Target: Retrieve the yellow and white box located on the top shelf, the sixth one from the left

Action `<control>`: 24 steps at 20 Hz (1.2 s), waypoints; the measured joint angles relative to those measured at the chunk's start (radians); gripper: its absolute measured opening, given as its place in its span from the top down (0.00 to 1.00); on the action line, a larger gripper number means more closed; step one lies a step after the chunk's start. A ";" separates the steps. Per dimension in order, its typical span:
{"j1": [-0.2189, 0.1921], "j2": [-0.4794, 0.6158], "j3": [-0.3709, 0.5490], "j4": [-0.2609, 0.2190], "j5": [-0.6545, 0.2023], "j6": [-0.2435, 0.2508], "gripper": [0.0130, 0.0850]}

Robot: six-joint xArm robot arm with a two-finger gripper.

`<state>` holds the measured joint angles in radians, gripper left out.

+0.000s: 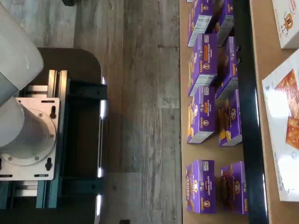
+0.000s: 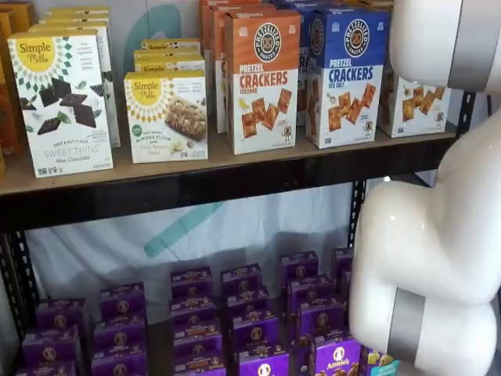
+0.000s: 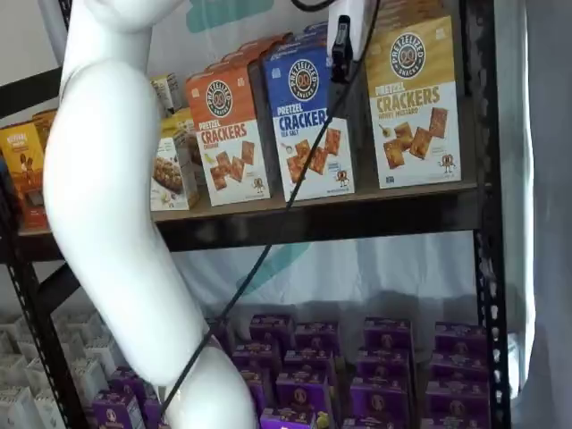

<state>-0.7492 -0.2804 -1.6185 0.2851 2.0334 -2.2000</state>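
The tall yellow and white cardboard cracker box point(image 3: 416, 103) stands upright at the right end of the top shelf point(image 3: 357, 210), a long tan wooden board with a black metal front rail. In a shelf view point(image 2: 415, 106) only its lower white front shows, as the glossy white robot arm point(image 2: 438, 235) hides the rest.

The white-bodied gripper point(image 3: 340, 45) hangs from the upper edge of a shelf view, cut off, with a black finger showing in front of the boxes. Its jaws stand spread wide, grasping nothing. A thin black cable point(image 3: 268, 241) trails down from it across the shelf.

Just left of the yellow box stand 1 blue cracker box point(image 3: 313, 125) and 1 orange cracker box point(image 3: 228, 134), each heading a row whose rear boxes are mostly hidden. Further left, 2 white boxes with yellow sunbursts point(image 2: 59, 102) face front.

Small purple boxes point(image 2: 254, 329) crowd the level below. The arm covers some, so they cannot be fully counted. The wrist view shows 8 of them point(image 1: 202, 116) in 2 lines of 4, beside a grey plank floor point(image 1: 140, 93) and a dark mount with a white round plate point(image 1: 28, 135).
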 joint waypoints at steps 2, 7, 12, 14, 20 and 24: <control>0.031 -0.015 0.014 -0.062 -0.023 -0.001 0.00; 0.027 -0.040 0.041 -0.059 -0.044 -0.003 0.00; -0.056 -0.081 0.081 0.104 -0.097 -0.009 0.00; -0.087 -0.090 0.087 0.178 -0.108 -0.002 0.00; -0.163 -0.131 0.137 0.407 -0.192 0.039 0.00; -0.153 -0.143 0.163 0.452 -0.303 0.037 0.00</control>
<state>-0.9020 -0.4234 -1.4551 0.7369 1.7308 -2.1630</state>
